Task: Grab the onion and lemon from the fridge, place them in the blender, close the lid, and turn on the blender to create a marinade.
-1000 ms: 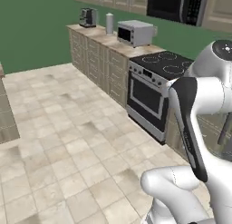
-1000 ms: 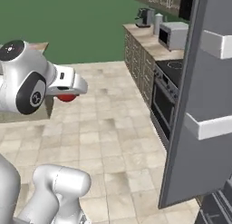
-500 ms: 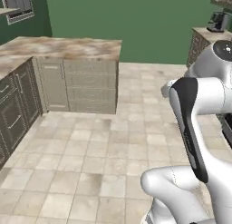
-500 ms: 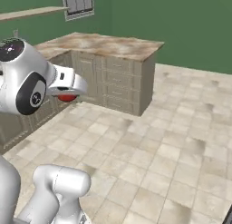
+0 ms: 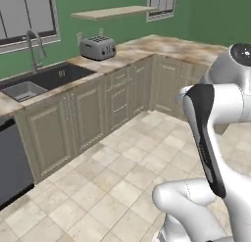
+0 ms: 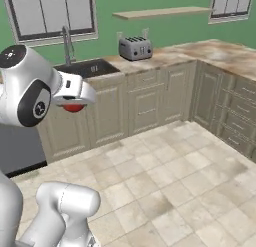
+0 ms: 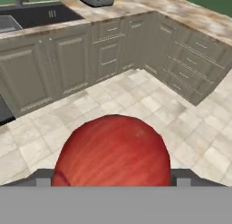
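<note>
So progress-wise, I'd call this maybe a quarter of the way in. The onion (image 7: 113,150) is in the tool (image 6: 75,103), and that's the only step the pictures can vouch for. No blender around: what's ahead is a long L-shaped table (image 5: 142,50) over grey-beige cabinets, with a dark sink (image 5: 44,79) and tap under a window, a silver toaster (image 5: 98,47) next to it, and a wall shelf (image 6: 160,12) above. My read is the robot is mid-carry, holding the onion out over the tiled floor (image 6: 175,191), well clear of the cabinets. Still to do, as far as I can judge: drop the onion in the jug, get the lemon, put the lid on, turn the knob.

In the right base view the onion is just a red bulge peeking out under the white hand, near the robot's wrist. The hand view has it front and centre at the bottom, glossy and streaked.

Hard-to-see stuff: the fingertips themselves are buried behind the onion, so I can't tell how far apart they sit, only that they look clamped on it since it's hanging there mid-air. The onion's lower half is cut off too. There's a dark appliance front (image 5: 12,162) at the left edge of the left base view, cropped, can't say what it is.
</note>
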You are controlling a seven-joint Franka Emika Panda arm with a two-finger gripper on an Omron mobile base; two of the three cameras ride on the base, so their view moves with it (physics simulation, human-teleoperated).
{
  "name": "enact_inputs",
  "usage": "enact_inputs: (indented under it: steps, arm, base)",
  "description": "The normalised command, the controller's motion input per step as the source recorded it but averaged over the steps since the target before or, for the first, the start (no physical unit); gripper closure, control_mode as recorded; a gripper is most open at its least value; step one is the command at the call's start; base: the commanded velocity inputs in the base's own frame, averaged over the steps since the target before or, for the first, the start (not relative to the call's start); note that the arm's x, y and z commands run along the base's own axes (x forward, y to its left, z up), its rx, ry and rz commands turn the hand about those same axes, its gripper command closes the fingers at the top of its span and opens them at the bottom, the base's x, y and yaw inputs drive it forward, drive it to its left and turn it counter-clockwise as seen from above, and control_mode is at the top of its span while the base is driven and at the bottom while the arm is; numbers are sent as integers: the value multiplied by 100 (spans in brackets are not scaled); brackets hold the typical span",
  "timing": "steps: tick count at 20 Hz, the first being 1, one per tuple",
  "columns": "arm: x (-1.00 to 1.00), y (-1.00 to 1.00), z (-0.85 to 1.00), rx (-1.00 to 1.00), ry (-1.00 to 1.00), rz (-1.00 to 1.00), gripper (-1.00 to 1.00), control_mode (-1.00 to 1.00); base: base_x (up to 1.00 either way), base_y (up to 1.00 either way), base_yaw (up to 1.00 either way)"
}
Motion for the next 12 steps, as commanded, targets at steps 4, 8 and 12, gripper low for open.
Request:
enact_inputs:
  steps: [4, 8, 12]
  arm:
    - [0, 0, 0, 0, 0, 0, 100, 100]
    - [0, 0, 0, 0, 0, 0, 100, 100]
    - [0, 0, 0, 0, 0, 0, 100, 100]
  base:
    - [63, 0, 78]
    - [73, 11, 71]
    - [88, 24, 61]
